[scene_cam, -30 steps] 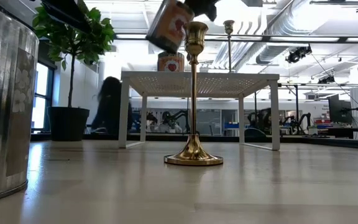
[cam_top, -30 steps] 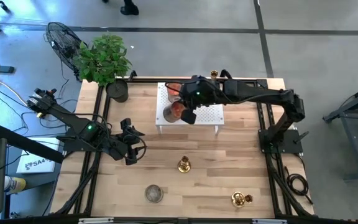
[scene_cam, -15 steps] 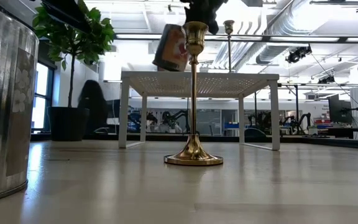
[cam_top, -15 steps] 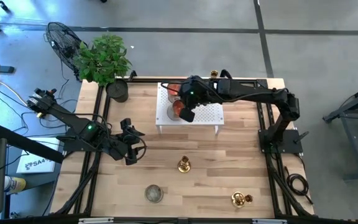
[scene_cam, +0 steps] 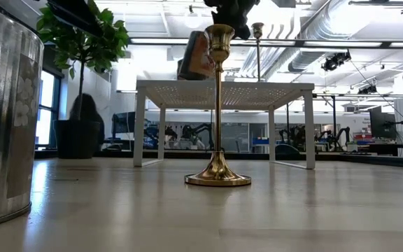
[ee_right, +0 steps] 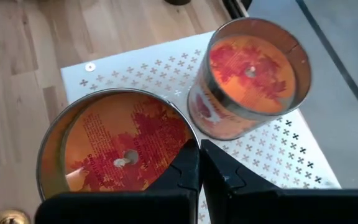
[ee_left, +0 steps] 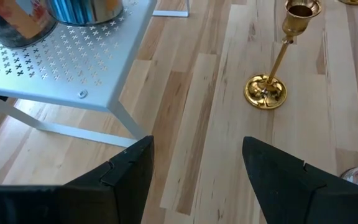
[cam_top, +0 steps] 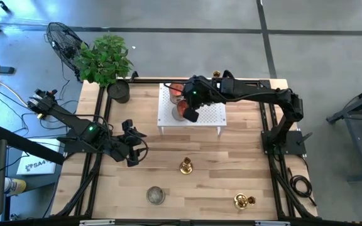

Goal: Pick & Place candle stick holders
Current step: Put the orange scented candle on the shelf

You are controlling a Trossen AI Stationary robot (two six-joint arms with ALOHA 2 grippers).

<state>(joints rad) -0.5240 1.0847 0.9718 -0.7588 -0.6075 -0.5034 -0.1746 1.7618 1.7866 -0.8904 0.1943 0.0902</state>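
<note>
A gold candle stick holder stands on its round base mid-table. One more stands near the front right and one at the far edge. My right gripper is over the white perforated stand, shut on a jar with an orange-red candle. A second jar stands on the stand beside it. My left gripper hangs open above the table's left part, touching nothing. My right gripper pinches the jar's rim, with one finger over the inside and the other outside the wall. The fingers slant down from the table's right side. The jar hangs tilted just above the stand's top; whether its bottom touches, I cannot tell.
A squat grey tin sits near the front edge. A potted plant stands at the far left corner. Bare wood lies between the stand and the middle candlestick.
My right gripper has come down toward the stand's top and a little toward the table's left, tipping further downward. The jar in it has sunk with it from well above the stand to just over the top, still tilted.
</note>
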